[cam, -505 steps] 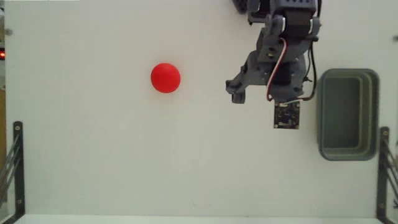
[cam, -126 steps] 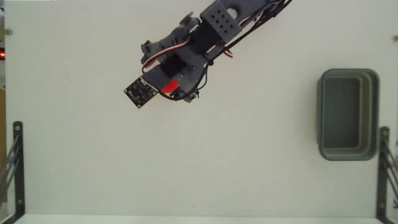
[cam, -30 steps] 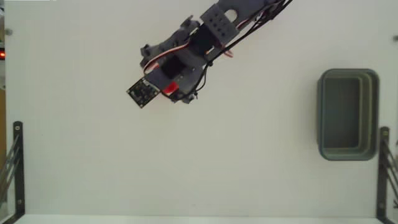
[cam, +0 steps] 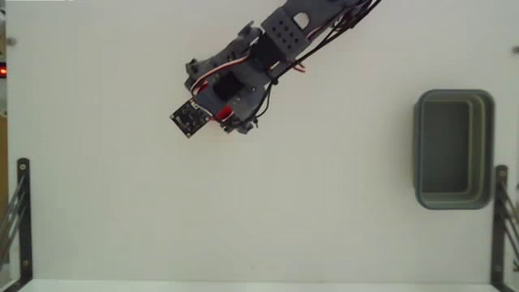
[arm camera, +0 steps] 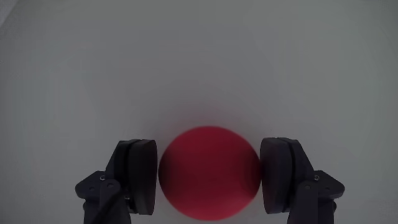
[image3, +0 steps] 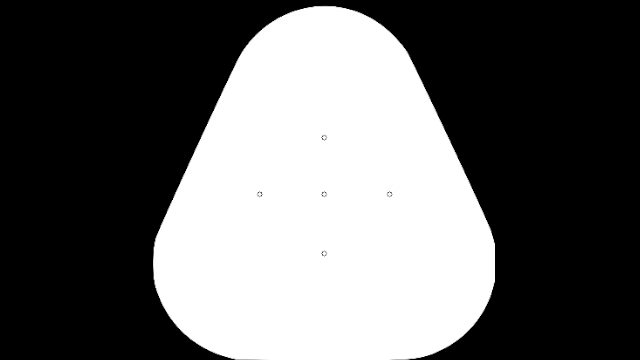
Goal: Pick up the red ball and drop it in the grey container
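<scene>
The gripper [arm camera: 209, 177] is open with the red ball [arm camera: 209, 172] between both fingers [arm camera: 143, 176], above the white table [cam: 243, 219] near its far edge in the fixed view. The grey container [cam: 452, 148] is sitting well apart, against the table's right edge.

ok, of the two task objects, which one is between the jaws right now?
The red ball: in the wrist view it sits between the two jaws, both pads still open at its sides. The grey container stands apart at the right edge of the fixed view, nothing in it.
</scene>
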`<action>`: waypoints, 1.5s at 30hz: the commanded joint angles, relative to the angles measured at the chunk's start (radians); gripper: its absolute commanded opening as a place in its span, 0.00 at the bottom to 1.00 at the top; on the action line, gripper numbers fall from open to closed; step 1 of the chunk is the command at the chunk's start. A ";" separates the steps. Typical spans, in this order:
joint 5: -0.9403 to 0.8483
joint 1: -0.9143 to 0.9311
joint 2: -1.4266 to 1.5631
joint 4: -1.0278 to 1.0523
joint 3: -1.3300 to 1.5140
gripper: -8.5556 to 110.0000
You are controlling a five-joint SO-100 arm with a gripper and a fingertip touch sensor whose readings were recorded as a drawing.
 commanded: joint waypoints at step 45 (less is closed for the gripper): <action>0.003 0.011 -0.021 -0.142 0.092 0.98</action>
